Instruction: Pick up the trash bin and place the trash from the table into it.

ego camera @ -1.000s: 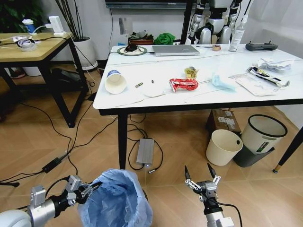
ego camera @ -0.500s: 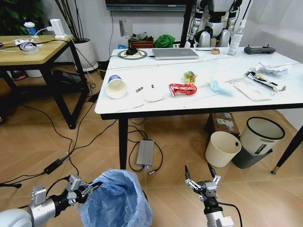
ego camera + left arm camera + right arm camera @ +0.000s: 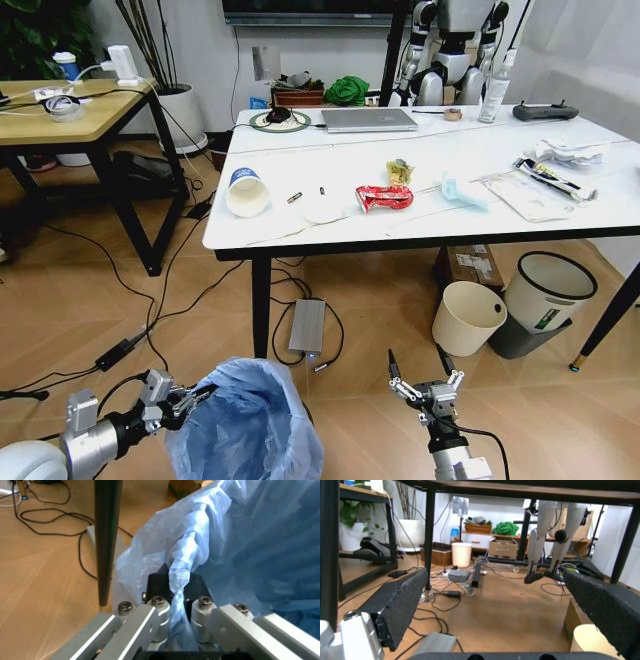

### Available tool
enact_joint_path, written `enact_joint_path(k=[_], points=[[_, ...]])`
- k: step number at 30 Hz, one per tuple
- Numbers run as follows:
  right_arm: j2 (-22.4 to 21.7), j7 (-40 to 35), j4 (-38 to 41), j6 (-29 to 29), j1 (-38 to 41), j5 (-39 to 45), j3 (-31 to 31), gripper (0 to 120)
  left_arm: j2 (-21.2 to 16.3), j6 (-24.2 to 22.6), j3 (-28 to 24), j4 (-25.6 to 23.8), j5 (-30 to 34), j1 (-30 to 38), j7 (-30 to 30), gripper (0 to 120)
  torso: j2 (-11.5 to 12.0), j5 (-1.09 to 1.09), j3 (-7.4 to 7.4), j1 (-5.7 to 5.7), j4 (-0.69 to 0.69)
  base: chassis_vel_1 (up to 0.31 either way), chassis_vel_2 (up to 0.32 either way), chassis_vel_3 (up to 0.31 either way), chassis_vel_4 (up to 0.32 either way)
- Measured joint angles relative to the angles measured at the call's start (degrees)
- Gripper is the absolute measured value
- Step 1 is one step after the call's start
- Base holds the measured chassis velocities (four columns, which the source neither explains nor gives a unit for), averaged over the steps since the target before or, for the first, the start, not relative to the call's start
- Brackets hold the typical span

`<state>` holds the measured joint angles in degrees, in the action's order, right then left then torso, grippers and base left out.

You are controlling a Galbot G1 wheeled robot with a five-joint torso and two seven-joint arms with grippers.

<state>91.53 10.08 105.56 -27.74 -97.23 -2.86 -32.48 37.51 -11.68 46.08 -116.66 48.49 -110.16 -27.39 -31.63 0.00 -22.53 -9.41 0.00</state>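
The trash bin, lined with a crinkled light-blue bag, hangs low at the front left. My left gripper is shut on its bag rim. My right gripper stands open and holds nothing, low in front of the table. On the white tabletop lies the trash: a blue-banded paper cup on its side, a white lid, a red wrapper, a yellow wrapper, a pale-blue mask and crumpled white paper.
A grey laptop and a spray bottle stand at the table's far side. Under the table are a cream bin, a white bin with a black rim, a grey box and cables. A light-wood table stands at the left.
The whole picture has shifted slightly, so the camera has moved. Both grippers and the bin hold the same pose.
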Motion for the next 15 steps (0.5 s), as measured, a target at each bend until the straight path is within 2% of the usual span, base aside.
enact_joint_path(k=[15], points=[[-3.35,0.0,-1.1,-0.64,-1.1,4.23,0.03,100,0.18,-0.13,-0.93,-0.47,-0.71,0.27,0.37,0,-3.9,0.0,-2.33,-1.58,0.0,0.0,0.0,0.0,0.0]])
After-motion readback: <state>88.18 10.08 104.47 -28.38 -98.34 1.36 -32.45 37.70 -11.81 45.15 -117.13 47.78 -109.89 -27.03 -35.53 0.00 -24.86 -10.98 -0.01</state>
